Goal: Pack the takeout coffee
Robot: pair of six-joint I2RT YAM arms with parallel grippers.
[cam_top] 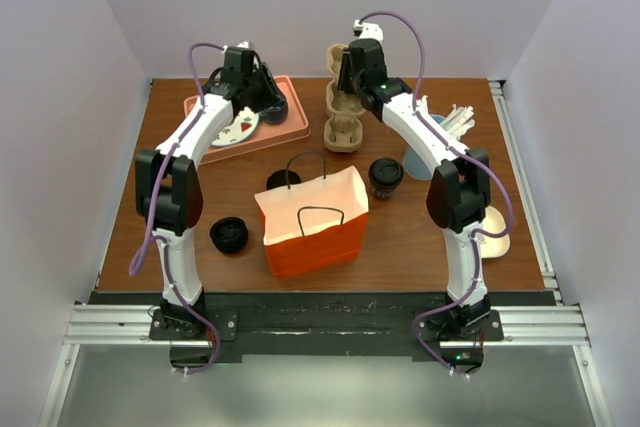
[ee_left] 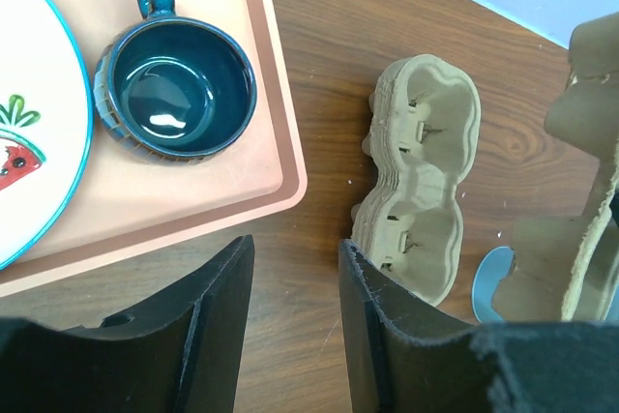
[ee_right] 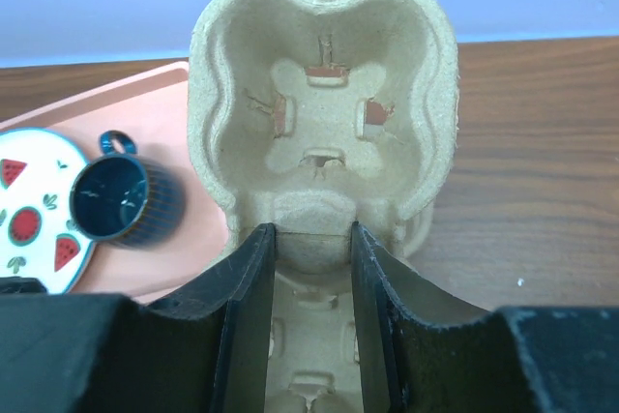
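Note:
The takeout coffee (cam_top: pixel 385 175), a dark cup with a black lid, stands on the table just right of the open orange paper bag (cam_top: pixel 312 219). Neither gripper is near it. At the back of the table my right gripper (cam_top: pixel 350 72) (ee_right: pixel 311 231) is shut on the middle ridge of a cardboard cup carrier (ee_right: pixel 324 94), which tilts up toward the camera. My left gripper (cam_top: pixel 268 92) (ee_left: pixel 295 249) hangs open over bare wood beside the pink tray (ee_left: pixel 261 157), with nothing between its fingers. More cup carriers (ee_left: pixel 421 181) lie to its right.
The pink tray (cam_top: pixel 290 132) at the back left holds a watermelon plate (cam_top: pixel 235 130) and a blue mug (ee_left: pixel 179 89). A low black round piece (cam_top: pixel 229 235) sits left of the bag. A blue cup with white utensils (cam_top: pixel 460 119) in it and a beige dish (cam_top: pixel 497 232) are at the right.

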